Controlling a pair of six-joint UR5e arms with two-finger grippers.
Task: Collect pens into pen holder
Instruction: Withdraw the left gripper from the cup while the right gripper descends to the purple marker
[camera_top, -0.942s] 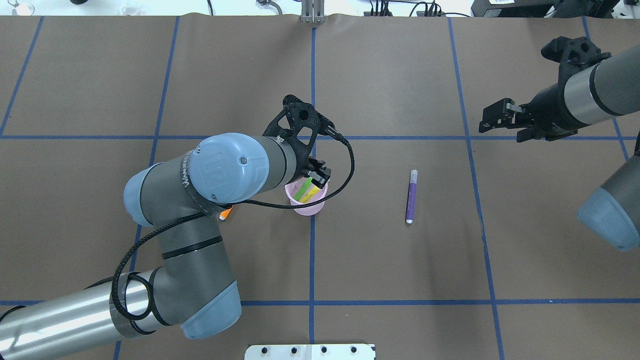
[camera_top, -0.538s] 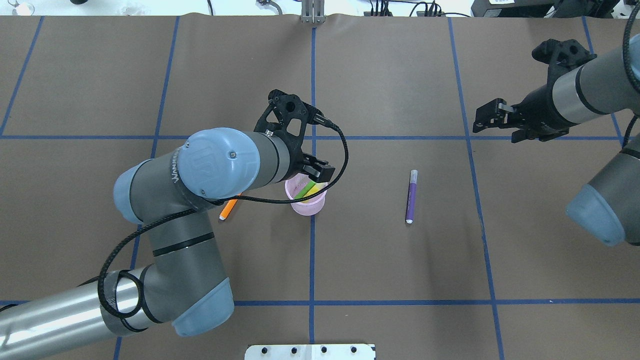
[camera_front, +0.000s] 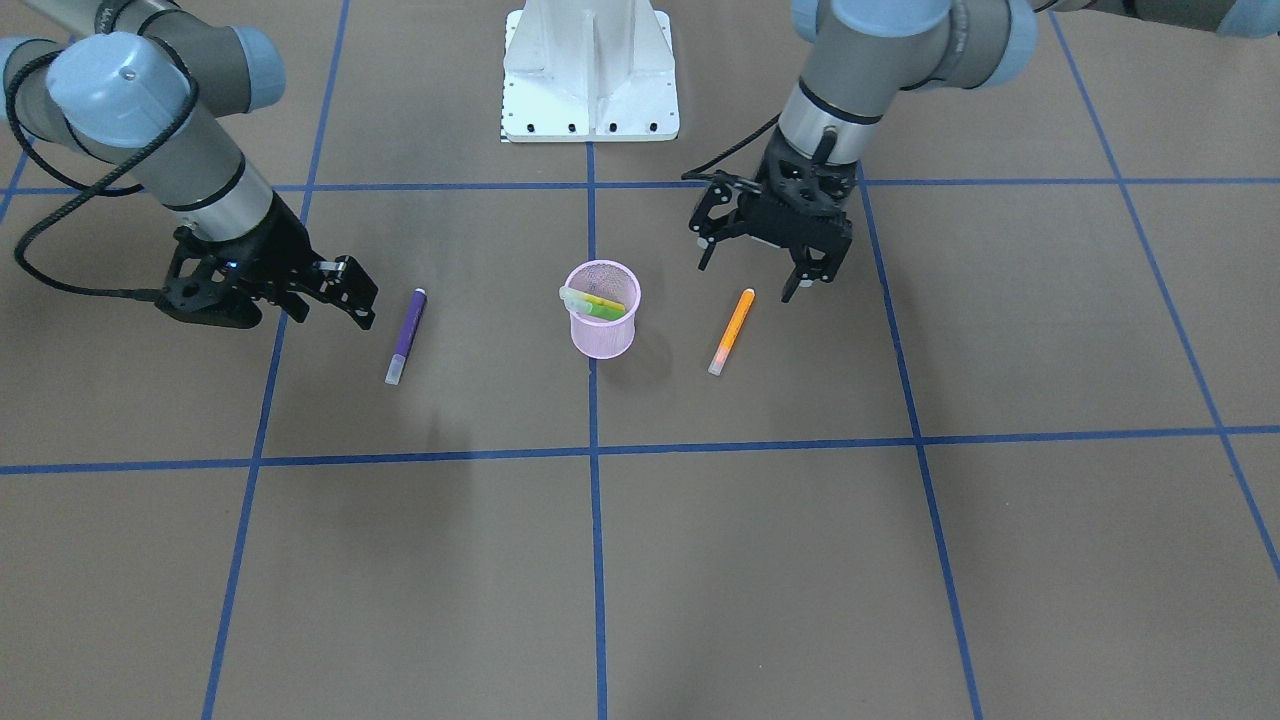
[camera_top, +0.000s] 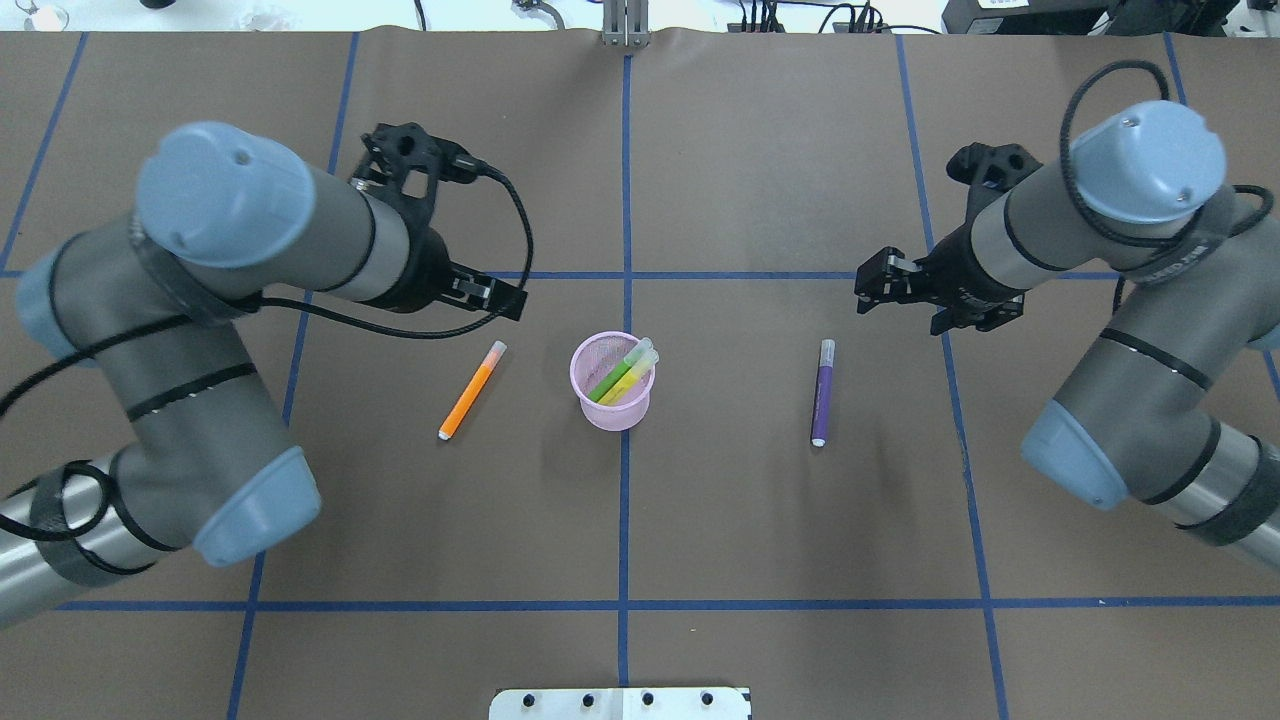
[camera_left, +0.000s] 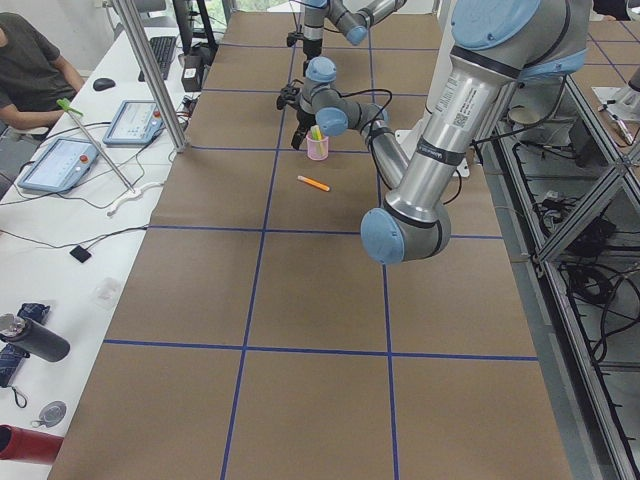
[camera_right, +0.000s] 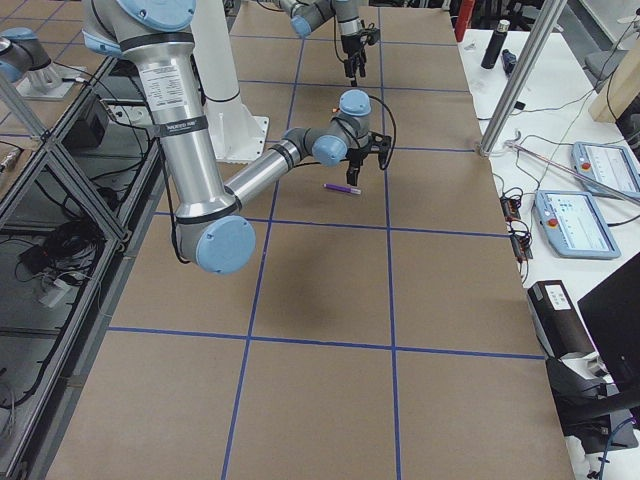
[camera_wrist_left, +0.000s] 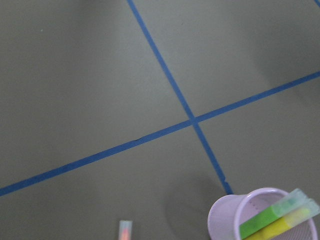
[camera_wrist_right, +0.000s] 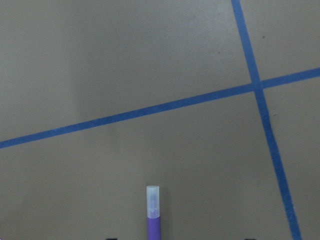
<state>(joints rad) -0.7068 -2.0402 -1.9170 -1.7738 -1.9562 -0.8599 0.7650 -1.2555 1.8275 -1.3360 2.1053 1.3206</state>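
Hanging over the brown desk (camera_top: 760, 530), the left arm (camera_top: 230, 200) and the right arm (camera_top: 1140, 170) hold nothing.
The left fingers (camera_top: 495, 298) are spread apart near the orange pen (camera_top: 468, 392), and the right fingers (camera_top: 873, 288) are spread apart near the purple pen (camera_top: 822, 395). Between those two flat pens stands the pink pen holder (camera_top: 612, 412), with a green pen (camera_top: 605, 383) and a yellow pen (camera_top: 627, 384) leaning inside.

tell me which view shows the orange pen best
Overhead exterior: the orange pen lies whole, unblocked and sharp on the table. Front-facing shows it whole too, exterior left tiny, left wrist only its cap end; exterior right and right wrist show nothing of it.
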